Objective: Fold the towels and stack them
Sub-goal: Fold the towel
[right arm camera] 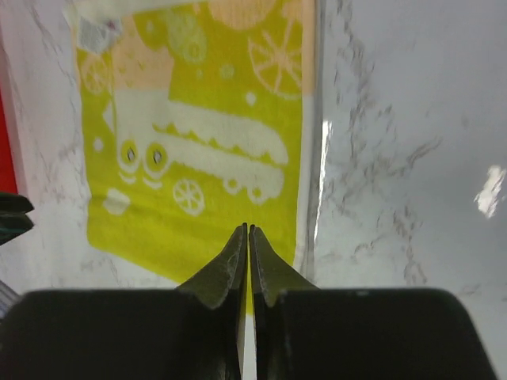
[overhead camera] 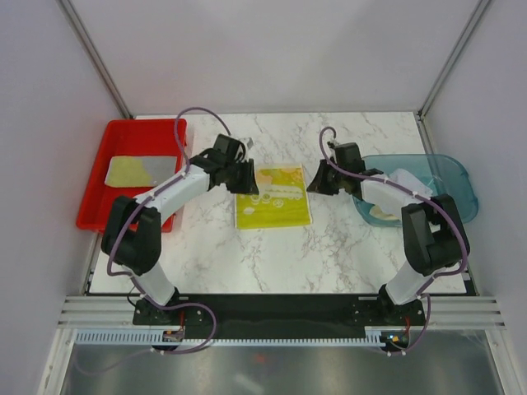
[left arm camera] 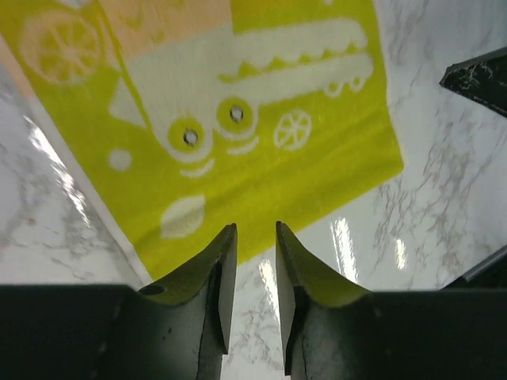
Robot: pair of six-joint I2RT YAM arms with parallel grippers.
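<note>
While both arms lean in over the white marble-patterned table (overhead camera: 272, 263), we see one yellow-green towel (overhead camera: 272, 197) lying flat and folded at its middle, printed with a white crocodile and citrus slices. The left gripper (overhead camera: 247, 184) hovers at the towel's left edge. In the left wrist view its fingers (left arm camera: 226, 269) stand slightly apart with nothing between them, tips just inside the towel's border over yellow cloth. The right gripper (overhead camera: 315, 184) sits at the towel's right edge, pincer clenched. In the right wrist view its fingers (right arm camera: 230, 269) press together with the tips over the towel's near edge, and no cloth is pinched. A red tray (overhead camera: 97, 177) on the table's left side holds a yellow and grey towel (overhead camera: 142, 170) lying flat. A translucent teal bin (overhead camera: 461, 174) on the right, partly behind the right arm, holds crumpled white cloth (overhead camera: 408, 179) and a pale yellow piece (overhead camera: 380, 213). Plain white walls close three sides, with metal posts in the far corners. A black base plate (overhead camera: 272, 309) runs along the near edge. We note glare streaks on the marble in both wrist views
</note>
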